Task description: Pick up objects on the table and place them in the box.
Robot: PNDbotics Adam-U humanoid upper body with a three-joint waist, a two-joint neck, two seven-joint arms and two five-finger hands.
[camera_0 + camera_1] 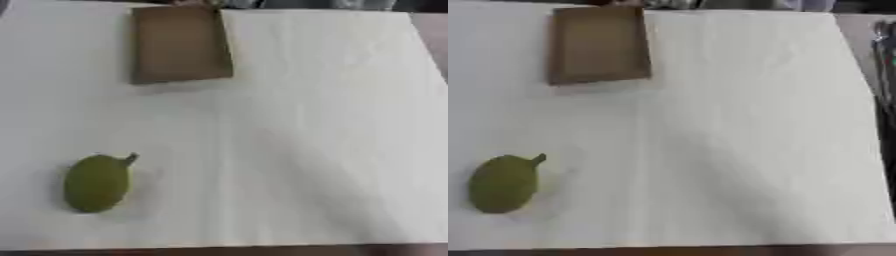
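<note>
Neither hand shows yet. The green fruit [97, 183] sits near-left on the table [306, 150], well apart from the far box [179, 44]. Probably smooth, light, rigid: wrap its middle, not the stem.

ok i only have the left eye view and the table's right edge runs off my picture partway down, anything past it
observer: Yes. The right eye view shows a dark streaky thing just beyond the table on its right side; I cannot tell what it is.
operator: does that edge carry on to the near corner
observer: It does. In the right eye view the edge shows all the way down to the near right corner.
operator: either hand in there
observer: No, neither hand shows there. It holds only the green fruit with a stem, near left, and the cardboard box, far left.
</note>
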